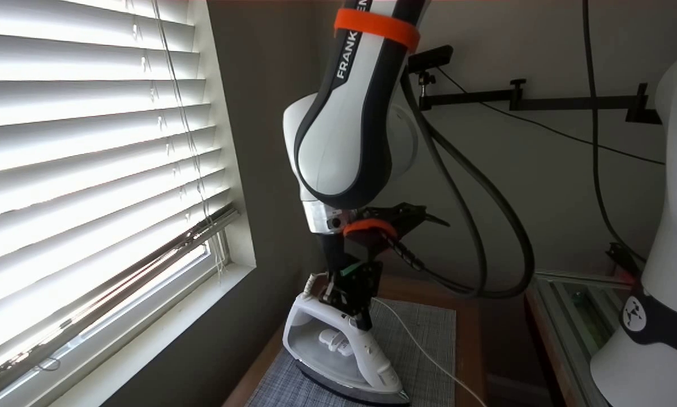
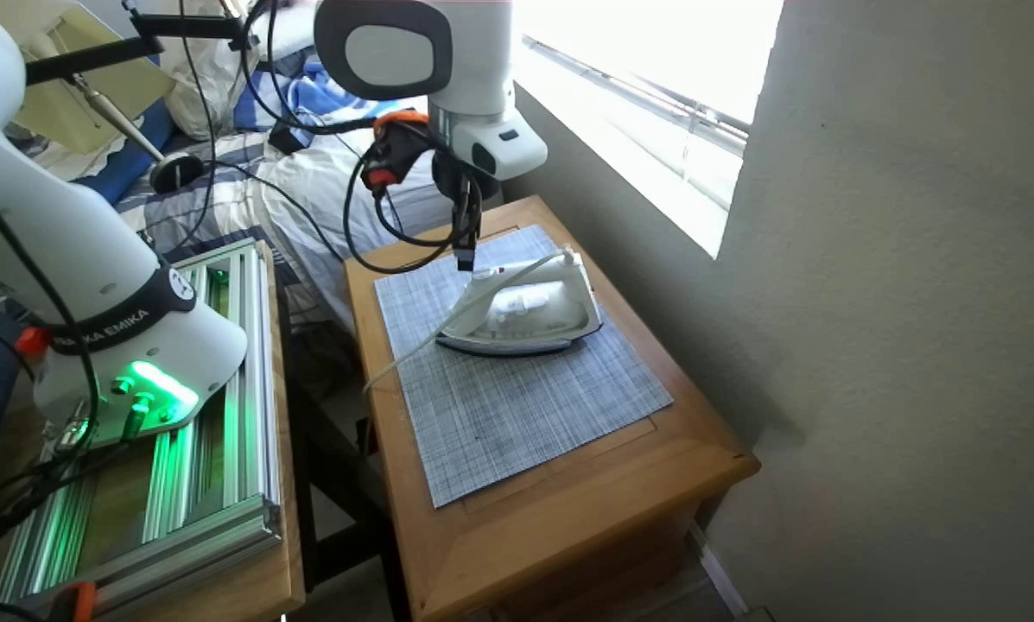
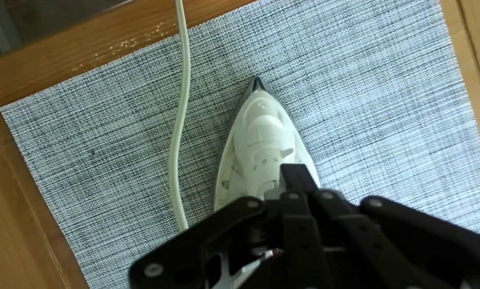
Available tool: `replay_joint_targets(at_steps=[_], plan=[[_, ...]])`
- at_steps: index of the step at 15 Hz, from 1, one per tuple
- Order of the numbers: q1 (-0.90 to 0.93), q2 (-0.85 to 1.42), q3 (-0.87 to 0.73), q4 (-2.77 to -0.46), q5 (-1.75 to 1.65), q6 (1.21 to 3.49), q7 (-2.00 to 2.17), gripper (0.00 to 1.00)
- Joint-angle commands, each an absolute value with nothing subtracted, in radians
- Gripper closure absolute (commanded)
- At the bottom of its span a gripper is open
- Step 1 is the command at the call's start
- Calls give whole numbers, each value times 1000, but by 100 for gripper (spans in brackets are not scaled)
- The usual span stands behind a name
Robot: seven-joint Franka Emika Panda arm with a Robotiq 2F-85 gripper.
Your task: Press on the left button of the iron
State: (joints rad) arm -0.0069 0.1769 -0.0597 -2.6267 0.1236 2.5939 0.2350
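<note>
The white iron point(image 1: 375, 353) rests flat on a woven grey mat and also shows in an exterior view point(image 2: 534, 311) and the wrist view point(image 3: 266, 128). Its pointed front faces up the wrist picture. My gripper point(image 3: 298, 176) is shut, with its two fingertips pressed together and nothing between them. The tips are over the right side of the iron's handle top, behind a small lever point(image 3: 288, 152). A rounded button area point(image 3: 268, 186) beside the tips is partly hidden by the gripper. In both exterior views the gripper point(image 1: 364, 323) point(image 2: 465, 259) is close at the handle; contact cannot be told.
The iron's white cord point(image 3: 179, 120) runs across the mat point(image 3: 364, 100) to the table's edge. The wooden table point(image 2: 586, 518) stands against a wall below a window with blinds point(image 1: 89, 141). The robot's base point(image 2: 136, 363) stands beside the table, and a bed point(image 2: 309, 190) lies behind.
</note>
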Motion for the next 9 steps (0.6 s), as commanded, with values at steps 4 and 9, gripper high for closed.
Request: replay_joint_targets(at_steps=[4, 9], plan=[[-5, 215, -71, -2602, 93, 2614, 270, 100], [-7, 224, -69, -2594, 99, 2614, 260, 100]])
